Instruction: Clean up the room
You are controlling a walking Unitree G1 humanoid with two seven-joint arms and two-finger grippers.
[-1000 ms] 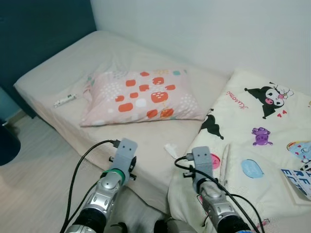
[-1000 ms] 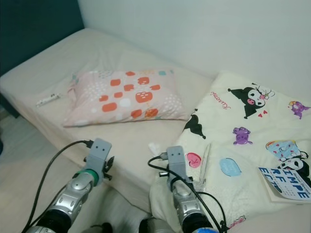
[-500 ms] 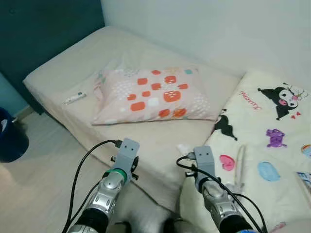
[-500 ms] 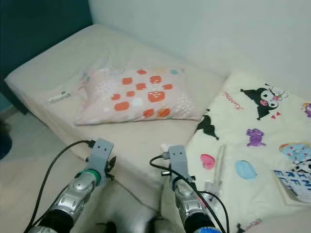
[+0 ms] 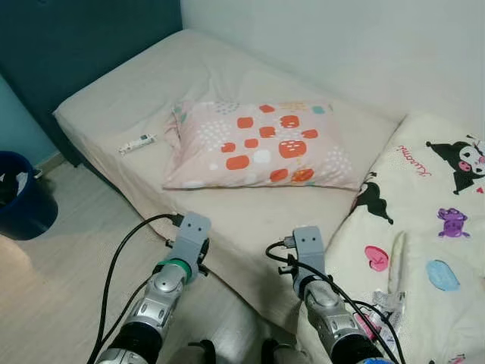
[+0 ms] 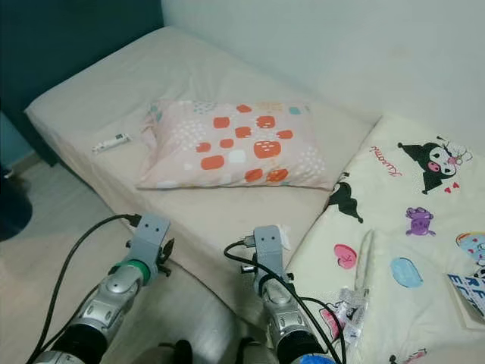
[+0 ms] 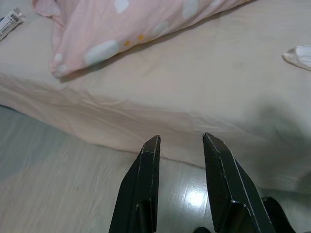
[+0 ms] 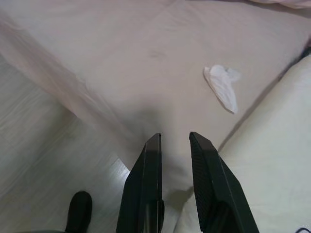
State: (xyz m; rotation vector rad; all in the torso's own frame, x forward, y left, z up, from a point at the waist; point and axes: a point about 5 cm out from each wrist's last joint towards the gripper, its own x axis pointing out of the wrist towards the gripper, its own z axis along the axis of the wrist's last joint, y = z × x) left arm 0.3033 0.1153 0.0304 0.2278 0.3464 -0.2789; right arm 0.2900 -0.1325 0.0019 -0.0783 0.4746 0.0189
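Since a second ago, view swung toward the robot's left: blue bin (image 5: 23, 196) now in sight on the floor (image 5: 53, 288) beside the bed (image 5: 227, 98), book at the far right gone from the left eye view. Both arms posed as before. Crumpled white tissue (image 8: 222, 86) on the bed sheet ahead of the right hand (image 8: 175, 141), close to the cartoon-print blanket (image 5: 432, 227), apart from the fingers. Right hand narrowly parted, empty. Left hand (image 7: 180, 141) moderately parted, empty, over the bed edge, patterned pillow (image 5: 258, 144) beyond. Small white tube (image 5: 136, 143) left of the pillow. Bin contents too dim to tell.
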